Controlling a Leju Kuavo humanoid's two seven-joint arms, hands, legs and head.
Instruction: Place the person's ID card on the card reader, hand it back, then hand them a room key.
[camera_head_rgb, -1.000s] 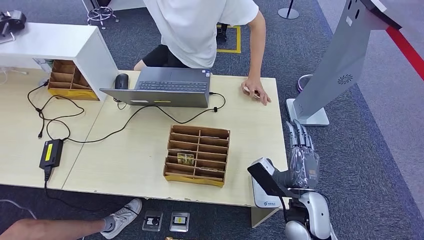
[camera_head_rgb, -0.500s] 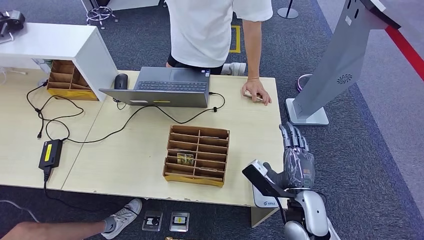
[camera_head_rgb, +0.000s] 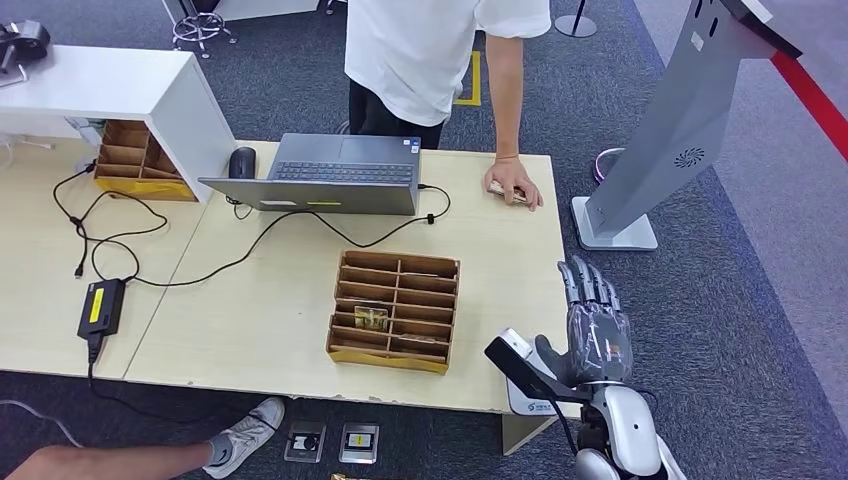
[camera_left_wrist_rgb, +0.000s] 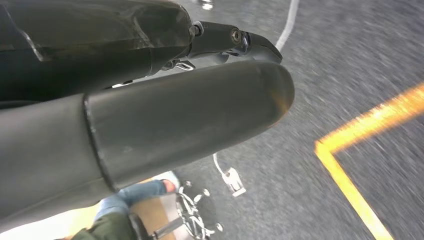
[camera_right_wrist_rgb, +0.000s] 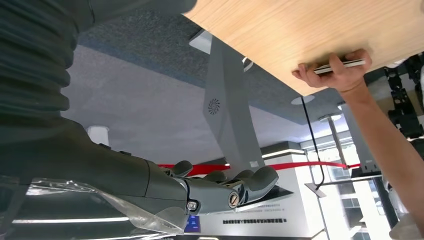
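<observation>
A person's hand (camera_head_rgb: 515, 187) is holding the ID card (camera_head_rgb: 503, 191) at the table (camera_head_rgb: 280, 300) near its far right corner, mostly hiding it. The card reader (camera_head_rgb: 530, 398) is sitting at the near right edge, its blue label unreadable. The right hand (camera_head_rgb: 596, 318) is hovering beside the table, fingers extended, holding nothing. The left hand's fingers are in view above the floor.

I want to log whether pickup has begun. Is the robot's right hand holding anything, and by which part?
Nothing. The right hand hangs empty beside the table, fingers apart. The card is held in the person's fingers at the table.
</observation>
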